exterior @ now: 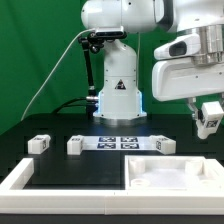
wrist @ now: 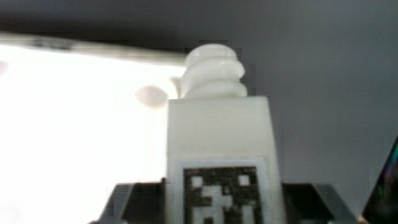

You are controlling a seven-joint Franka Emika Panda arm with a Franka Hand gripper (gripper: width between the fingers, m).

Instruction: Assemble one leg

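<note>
1. The job looked partly done. The gripper [exterior: 208,120] had one leg [exterior: 209,117] in it, up in the air on the exterior view's right, above the black table [exterior: 60,125].
2. The leg was not in the big white panel [exterior: 168,172] yet. The panel lay flat low down, and I saw no leg standing in it (so I thought the putting-in and the twisting were left to do).
3. Three other legs [exterior: 74,146] sat on the table beside the marker board [exterior: 120,143]. Nothing was touching them.
4. In the wrist view the dark jaws were closed in tight on the leg, one on each side, down by its black-and-white tag [wrist: 222,192].
5. The leg's bumpy screw end [wrist: 214,70] stuck out away from the gripper, toward something white and blurry. I could not tell what it was.
</note>
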